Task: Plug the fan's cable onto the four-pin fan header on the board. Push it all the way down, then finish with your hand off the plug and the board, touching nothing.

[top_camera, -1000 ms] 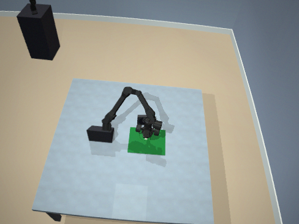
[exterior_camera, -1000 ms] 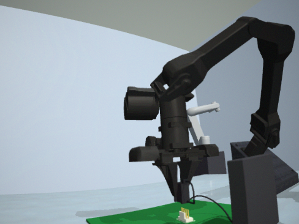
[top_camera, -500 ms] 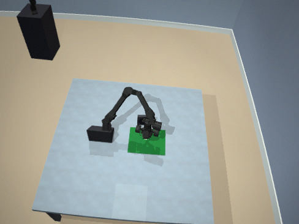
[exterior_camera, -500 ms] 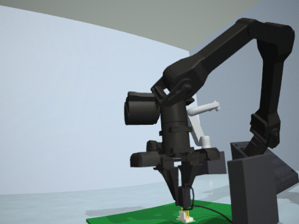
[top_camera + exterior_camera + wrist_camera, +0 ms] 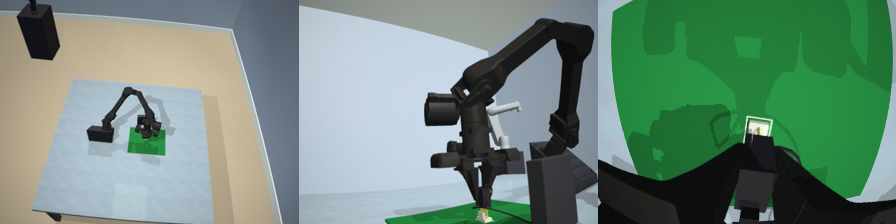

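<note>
My gripper (image 5: 146,136) (image 5: 483,196) (image 5: 758,152) points down over the green board (image 5: 132,149) (image 5: 421,216) (image 5: 635,90) and is shut on the fan's plug (image 5: 484,200) (image 5: 761,149), a small black block. The white four-pin header (image 5: 484,219) (image 5: 759,127) stands on the board below, its yellow pins (image 5: 484,212) showing under the plug. The plug's lower end is close to the pin tips; whether they touch cannot be told. In the wrist view the plug covers the header's near part. The thin black cable (image 5: 513,215) (image 5: 792,153) runs from near the plug towards a dark block.
The dark block (image 5: 141,119) (image 5: 551,190) stands at the board's back edge, beside my gripper. My arm's black base (image 5: 100,134) stands left of the board on the table (image 5: 83,177). A white arm (image 5: 496,123) stands far behind; a tall black pedestal (image 5: 38,35) is off the table.
</note>
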{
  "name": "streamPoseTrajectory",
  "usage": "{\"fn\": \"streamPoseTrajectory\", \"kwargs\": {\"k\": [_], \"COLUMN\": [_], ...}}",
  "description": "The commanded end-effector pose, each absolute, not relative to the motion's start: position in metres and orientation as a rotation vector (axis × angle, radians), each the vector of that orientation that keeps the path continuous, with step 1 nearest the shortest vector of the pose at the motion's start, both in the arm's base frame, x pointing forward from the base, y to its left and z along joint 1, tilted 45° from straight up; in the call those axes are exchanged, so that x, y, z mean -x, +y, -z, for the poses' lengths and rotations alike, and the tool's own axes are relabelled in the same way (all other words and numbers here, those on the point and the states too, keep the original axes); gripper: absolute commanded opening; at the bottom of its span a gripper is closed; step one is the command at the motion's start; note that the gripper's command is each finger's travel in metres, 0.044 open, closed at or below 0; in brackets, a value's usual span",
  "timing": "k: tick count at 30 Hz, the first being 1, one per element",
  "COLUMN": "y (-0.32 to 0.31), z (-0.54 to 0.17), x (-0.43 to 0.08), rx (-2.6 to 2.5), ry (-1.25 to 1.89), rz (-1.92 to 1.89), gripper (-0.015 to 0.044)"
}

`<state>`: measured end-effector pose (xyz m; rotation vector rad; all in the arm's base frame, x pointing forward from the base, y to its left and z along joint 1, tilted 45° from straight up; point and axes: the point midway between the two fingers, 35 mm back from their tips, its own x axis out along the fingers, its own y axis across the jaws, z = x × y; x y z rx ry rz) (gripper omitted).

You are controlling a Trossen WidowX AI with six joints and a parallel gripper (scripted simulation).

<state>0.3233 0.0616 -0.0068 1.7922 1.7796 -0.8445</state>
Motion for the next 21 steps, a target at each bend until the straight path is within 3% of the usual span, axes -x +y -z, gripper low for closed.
{"fn": "streamPoseTrajectory", "kwargs": {"k": [1,21], "y": [0.0631,0.0625], "z": [0.0066,0.0073], "x": [-0.3215,-0.3241], "rx": [-1.799,-1.796], "ry": [1.784,1.784], "rz": [0.850,0.845], "gripper": [0.0000,0.0000]}}
